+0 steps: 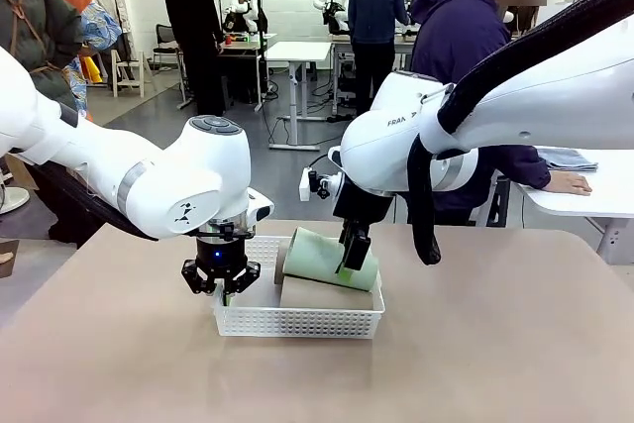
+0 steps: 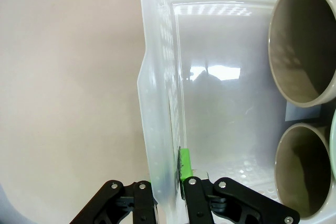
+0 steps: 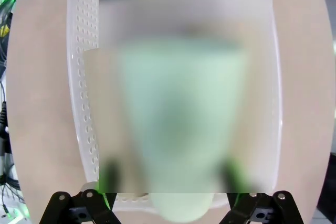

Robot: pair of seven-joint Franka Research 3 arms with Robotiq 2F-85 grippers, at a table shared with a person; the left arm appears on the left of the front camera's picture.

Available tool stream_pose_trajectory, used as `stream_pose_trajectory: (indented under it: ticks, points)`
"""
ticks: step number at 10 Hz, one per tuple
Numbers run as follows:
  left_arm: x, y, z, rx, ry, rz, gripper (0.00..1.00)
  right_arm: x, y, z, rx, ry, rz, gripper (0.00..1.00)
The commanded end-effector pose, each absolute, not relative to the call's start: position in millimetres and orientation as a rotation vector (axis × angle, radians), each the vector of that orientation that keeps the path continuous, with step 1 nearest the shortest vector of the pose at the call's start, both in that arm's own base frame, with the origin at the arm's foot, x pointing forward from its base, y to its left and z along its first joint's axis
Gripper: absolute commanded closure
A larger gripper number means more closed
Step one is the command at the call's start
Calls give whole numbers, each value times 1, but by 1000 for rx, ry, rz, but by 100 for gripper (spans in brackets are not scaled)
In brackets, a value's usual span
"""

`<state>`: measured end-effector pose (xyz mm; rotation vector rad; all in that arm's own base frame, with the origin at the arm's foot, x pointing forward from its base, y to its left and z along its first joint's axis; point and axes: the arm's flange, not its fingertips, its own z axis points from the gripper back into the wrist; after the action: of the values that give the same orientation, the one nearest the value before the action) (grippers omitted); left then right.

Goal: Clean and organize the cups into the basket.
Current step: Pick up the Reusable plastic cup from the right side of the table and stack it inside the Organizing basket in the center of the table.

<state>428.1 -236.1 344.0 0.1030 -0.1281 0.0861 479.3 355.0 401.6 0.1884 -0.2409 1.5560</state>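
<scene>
The mint cup (image 1: 327, 258) lies on its side, long axis across the basket (image 1: 297, 322), resting atop the two tan cups (image 1: 322, 294) already lying inside. The right gripper (image 1: 355, 253) comes down on it from above, its fingers straddling the cup's width near the narrow end; they stand spread, not pressing it. The left gripper (image 2: 168, 203) pinches the basket's left wall (image 2: 157, 129) between its pads, one outside, one inside, steadying it. The right arm is the nearer one, so the coming move likely turns on drawing the open gripper away from the cup
</scene>
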Motion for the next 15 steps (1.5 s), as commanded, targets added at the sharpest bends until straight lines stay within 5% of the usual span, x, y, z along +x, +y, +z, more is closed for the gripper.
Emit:
stream_pose_trajectory:
  ticks: [1,4,7,11,15]
  points:
    - [426,-237,344,119,-137,90,100,464,325,435,256,-363,1571,0]
    - [426,-237,344,119,-137,90,100,407,191,501,500,-650,1522,0]
    - [426,-237,344,119,-137,90,100,359,57,498,634,-844,1429,0]
    - [426,-237,344,119,-137,90,100,373,-47,426,857,-973,1269,0]
    - [426,-237,344,119,-137,90,100,397,-54,396,839,-1026,1243,0]
